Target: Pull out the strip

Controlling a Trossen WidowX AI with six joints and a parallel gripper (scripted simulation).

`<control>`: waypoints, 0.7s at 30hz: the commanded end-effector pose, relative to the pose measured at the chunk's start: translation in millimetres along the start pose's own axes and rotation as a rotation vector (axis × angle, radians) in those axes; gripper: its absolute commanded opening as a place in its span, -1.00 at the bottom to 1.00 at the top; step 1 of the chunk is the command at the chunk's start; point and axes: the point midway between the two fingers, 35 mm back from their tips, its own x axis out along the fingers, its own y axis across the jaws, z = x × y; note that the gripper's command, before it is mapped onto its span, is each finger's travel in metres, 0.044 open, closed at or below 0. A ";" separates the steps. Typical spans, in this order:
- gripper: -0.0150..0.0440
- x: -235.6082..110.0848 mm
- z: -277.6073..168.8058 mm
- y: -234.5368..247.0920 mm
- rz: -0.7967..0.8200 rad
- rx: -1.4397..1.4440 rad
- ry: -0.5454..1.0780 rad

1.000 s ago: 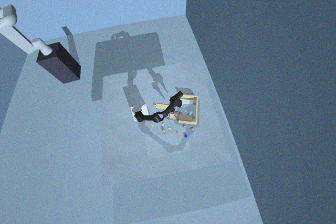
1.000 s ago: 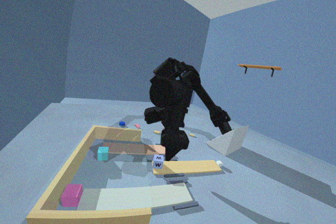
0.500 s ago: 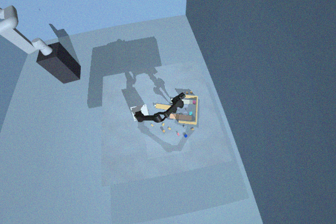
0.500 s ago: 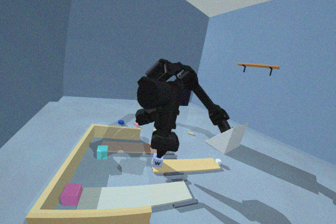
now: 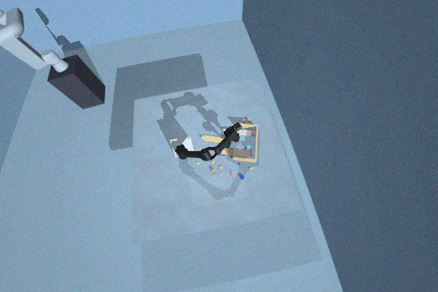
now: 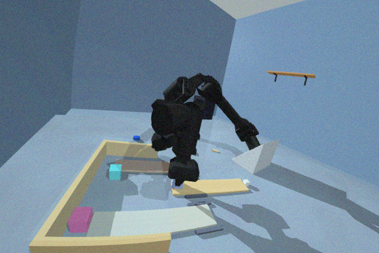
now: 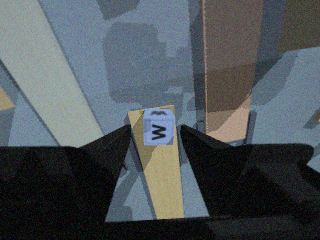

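Note:
The labelled cube (image 7: pixel 159 127) is white with a black W. It sits on the far end of a yellow strip (image 7: pixel 162 175) (image 6: pixel 214 186) (image 5: pixel 212 139). In the exterior view only a sliver of the cube (image 6: pixel 174 184) shows under the gripper. My gripper (image 7: pixel 156 128) (image 6: pixel 181 179) (image 5: pixel 237 126) is low over that end of the strip. Its two fingers flank the cube with a small gap on each side. The fingers are partly open and hold nothing.
A wooden tray frame (image 6: pixel 76 182) (image 5: pixel 255 140) holds a brown strip (image 6: pixel 143 166) (image 7: pixel 232 50), a pale strip (image 6: pixel 159 221) (image 7: pixel 45 75), a cyan cube (image 6: pixel 115 172) and a pink cube (image 6: pixel 80 219). Thin grey bars (image 6: pixel 195 195) lie beside the yellow strip. Small loose bits lie behind the tray.

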 end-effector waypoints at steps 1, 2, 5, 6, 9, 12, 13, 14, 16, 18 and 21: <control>0.36 7.6 -0.6 -1.5 -0.005 -0.004 0.000; 0.36 9.2 -0.7 -1.6 -0.005 -0.004 0.000; 0.36 14.1 -0.9 -2.0 -0.006 -0.004 0.000; 0.36 15.7 -1.0 -2.2 -0.006 -0.004 0.000; 0.36 19.4 -1.2 -2.6 -0.007 -0.004 0.000; 0.36 19.7 -1.2 -2.6 -0.007 -0.004 0.000; 0.27 17.5 -0.7 -1.8 -0.003 0.000 0.001; 0.18 17.5 -0.7 -1.8 -0.003 0.000 0.001; 0.00 17.5 -0.7 -1.8 -0.003 0.000 0.001; -0.05 17.5 -0.7 -1.8 -0.003 0.000 0.001; -0.11 17.5 -0.7 -1.8 -0.003 0.000 0.001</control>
